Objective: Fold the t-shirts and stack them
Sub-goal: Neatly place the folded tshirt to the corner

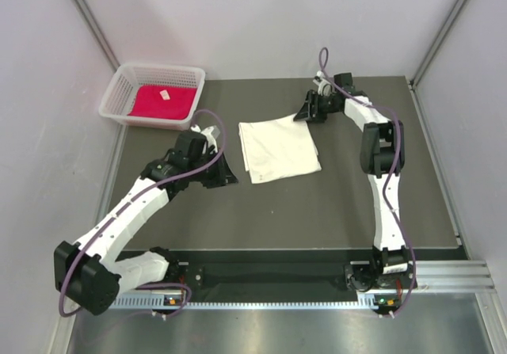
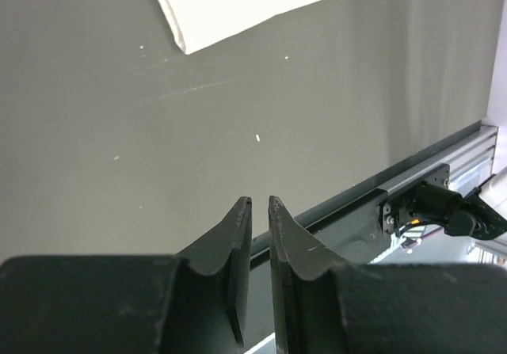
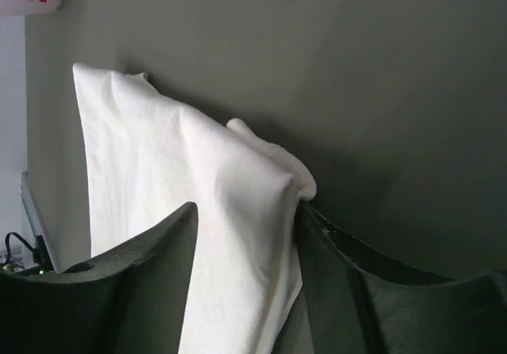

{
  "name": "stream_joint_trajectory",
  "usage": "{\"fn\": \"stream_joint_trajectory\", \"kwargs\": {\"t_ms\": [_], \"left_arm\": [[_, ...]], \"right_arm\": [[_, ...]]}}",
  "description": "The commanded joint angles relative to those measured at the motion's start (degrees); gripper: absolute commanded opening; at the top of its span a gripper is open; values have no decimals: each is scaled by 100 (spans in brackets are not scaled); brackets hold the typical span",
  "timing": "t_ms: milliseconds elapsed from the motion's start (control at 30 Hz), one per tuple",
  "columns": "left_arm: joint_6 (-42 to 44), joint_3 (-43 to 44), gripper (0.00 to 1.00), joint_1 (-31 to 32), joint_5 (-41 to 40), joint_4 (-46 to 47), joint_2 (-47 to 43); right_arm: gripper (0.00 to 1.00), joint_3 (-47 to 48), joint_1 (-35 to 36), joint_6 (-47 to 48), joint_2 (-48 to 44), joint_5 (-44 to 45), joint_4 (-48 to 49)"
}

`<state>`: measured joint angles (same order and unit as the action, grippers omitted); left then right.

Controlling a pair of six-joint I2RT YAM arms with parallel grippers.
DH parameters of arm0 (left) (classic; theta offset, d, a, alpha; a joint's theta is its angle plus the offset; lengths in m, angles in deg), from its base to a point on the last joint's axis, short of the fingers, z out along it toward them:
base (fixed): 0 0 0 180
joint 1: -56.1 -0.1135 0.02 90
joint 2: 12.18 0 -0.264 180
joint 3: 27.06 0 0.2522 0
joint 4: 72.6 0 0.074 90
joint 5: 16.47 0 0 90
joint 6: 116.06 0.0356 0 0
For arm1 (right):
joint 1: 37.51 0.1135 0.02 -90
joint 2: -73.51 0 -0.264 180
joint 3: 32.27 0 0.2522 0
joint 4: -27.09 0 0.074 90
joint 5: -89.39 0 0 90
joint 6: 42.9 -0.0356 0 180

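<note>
On the dark table [image 1: 341, 203] the cream-white t-shirt [image 1: 279, 150] lay folded at the middle. The chief risk, as I judged it, was that its tidy fold would be dragged open or skewed. The right gripper [image 3: 247, 207] stood at the shirt's 1 o'clock corner, jaws partly apart astride a bunched ridge of cloth; whether they truly pinched that ridge I could not tell. A pull from that one corner, with nothing pinning the far side, could slide the whole bundle.

The white mesh basket [image 1: 112, 99] sat at 10 o'clock, well apart from the cream shirt. The red-magenta t-shirt [image 1: 154, 107] lay inside it, so the basket walls would stand in the way of any reach for it; nothing was stacked yet.

The left gripper [image 2: 260, 203] hovered at the cream shirt's 8 o'clock, near but apart, jaws all but closed on nothing. A small white tag [image 1: 165, 94] showed on the red shirt.
</note>
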<state>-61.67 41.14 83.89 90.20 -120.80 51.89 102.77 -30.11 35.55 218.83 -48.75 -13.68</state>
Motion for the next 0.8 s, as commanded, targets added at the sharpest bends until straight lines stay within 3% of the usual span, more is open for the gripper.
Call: {"fn": "stream_joint_trajectory", "kwargs": {"t_ms": [0,167,233,333,433,633,767], "left_arm": [[195,190,19,-142,73,-46,52],[134,24,20,-484,345,147,70],[73,-47,19,-573,442,244,70],[28,-126,20,-643,487,323,105],[-7,-152,20,-643,522,367,167],[-121,-205,19,-652,627,595,325],[-165,-223,20,-652,759,745,562]], "right_arm": [[52,134,156,170,164,-99,-278],[38,-218,209,215,50,340,-314],[22,-192,209,188,50,611,-367],[8,-253,201,83,-82,1067,-376],[0,-376,183,13,-345,1561,-376],[0,-640,-167,-119,-1057,2194,-446],[0,-421,-581,12,-1233,2019,-805]]}}
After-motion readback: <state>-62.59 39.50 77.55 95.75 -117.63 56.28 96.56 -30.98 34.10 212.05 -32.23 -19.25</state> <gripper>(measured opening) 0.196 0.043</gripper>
